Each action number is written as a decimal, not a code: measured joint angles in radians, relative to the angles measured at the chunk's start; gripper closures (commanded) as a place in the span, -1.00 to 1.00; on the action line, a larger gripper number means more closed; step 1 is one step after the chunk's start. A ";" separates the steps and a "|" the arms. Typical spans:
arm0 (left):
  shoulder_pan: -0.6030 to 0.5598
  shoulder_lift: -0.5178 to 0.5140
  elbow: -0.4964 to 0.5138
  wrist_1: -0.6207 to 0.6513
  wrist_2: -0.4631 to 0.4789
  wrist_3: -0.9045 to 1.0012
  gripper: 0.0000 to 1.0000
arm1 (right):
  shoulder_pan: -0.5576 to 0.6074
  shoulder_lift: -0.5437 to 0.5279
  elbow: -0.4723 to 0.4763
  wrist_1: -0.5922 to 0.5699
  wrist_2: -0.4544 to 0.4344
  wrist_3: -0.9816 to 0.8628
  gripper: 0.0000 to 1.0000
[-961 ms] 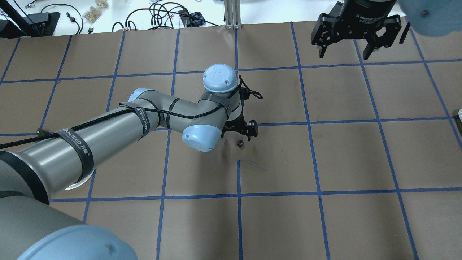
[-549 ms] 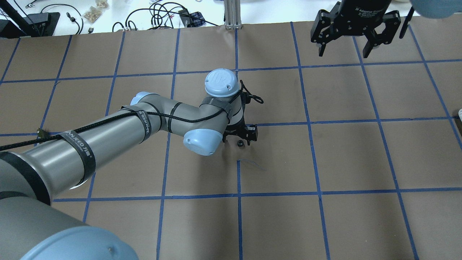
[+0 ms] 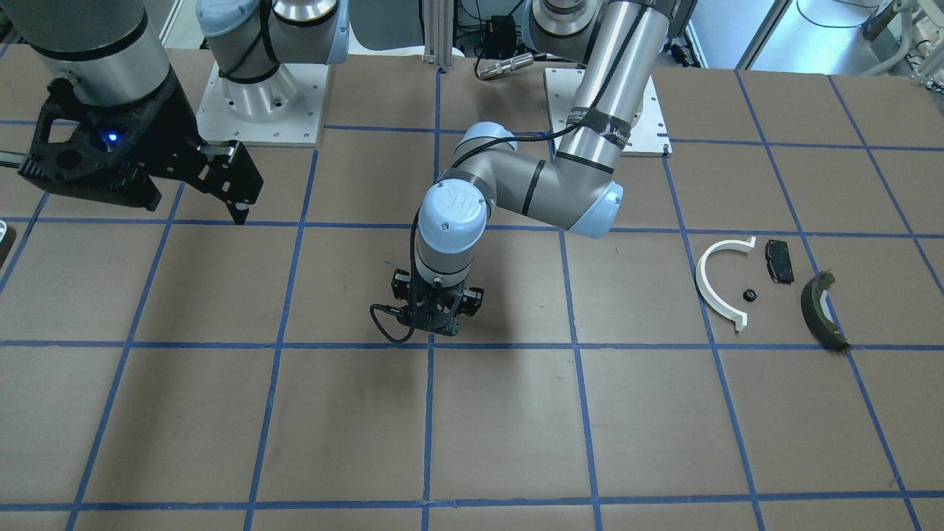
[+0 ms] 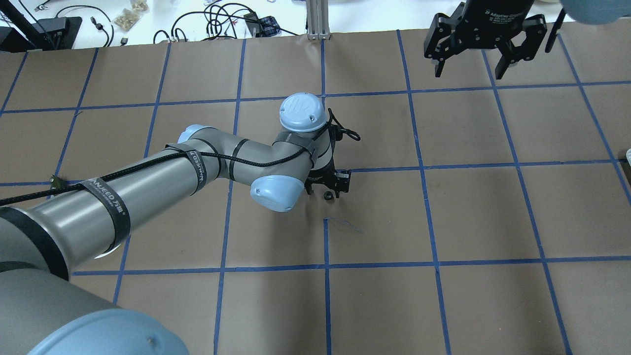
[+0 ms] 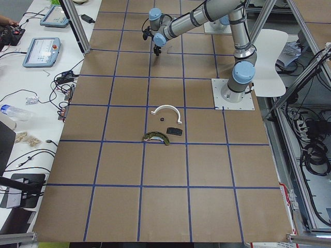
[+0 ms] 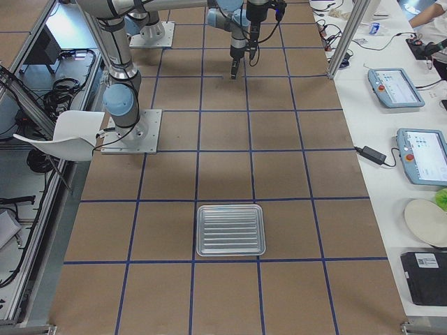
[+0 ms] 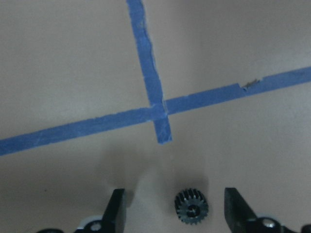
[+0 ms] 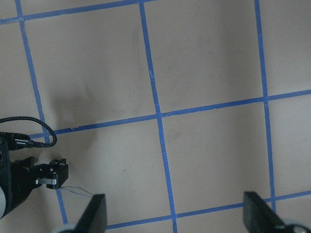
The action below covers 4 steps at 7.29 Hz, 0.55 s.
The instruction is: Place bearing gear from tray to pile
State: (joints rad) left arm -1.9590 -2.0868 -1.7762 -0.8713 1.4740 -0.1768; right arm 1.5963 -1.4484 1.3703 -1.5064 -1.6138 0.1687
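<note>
Left gripper (image 7: pixel 177 208) hangs low over the table's middle with its jaws spread, gripping nothing. The bearing gear (image 7: pixel 191 209) lies flat on the paper between them, nearer the finger at 3 o'clock in the wrist view than the one at 9. You can read that as a straddle set up to pinch across the toothed rim. The nearer finger will likely touch first and nudge the gear sideways, so close gently.

From this gripper, in the front-facing view, the pile (image 3: pixel 714 274) lies well apart toward 3 o'clock: black pad (image 3: pixel 779 260), olive-edged shoe (image 3: pixel 822 310), and a small dark round part (image 3: pixel 750 295) inside the white arc. The tray (image 6: pixel 231 207) sits at the table's other end, so the gear probably rests on ground both arms reach.

Your right gripper (image 4: pixel 469 71), jaws wide and holding nothing, is parked high at 1 o'clock in the overhead view, seemingly to keep clear
</note>
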 measured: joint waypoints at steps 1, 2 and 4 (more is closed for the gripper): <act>0.000 -0.001 -0.001 0.000 0.000 -0.001 -0.36 | 0.000 0.001 0.002 -0.002 0.000 0.000 -1.00; 0.000 -0.004 -0.002 0.000 0.000 -0.002 -0.34 | 0.000 0.001 0.006 -0.004 0.000 0.000 -1.00; 0.000 -0.012 0.002 0.001 0.000 -0.002 0.99 | 0.001 0.001 0.009 -0.012 0.000 0.001 -1.00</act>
State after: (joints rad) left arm -1.9588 -2.0985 -1.7745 -0.8706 1.4742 -0.1784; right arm 1.5969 -1.4470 1.3794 -1.5180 -1.6137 0.1698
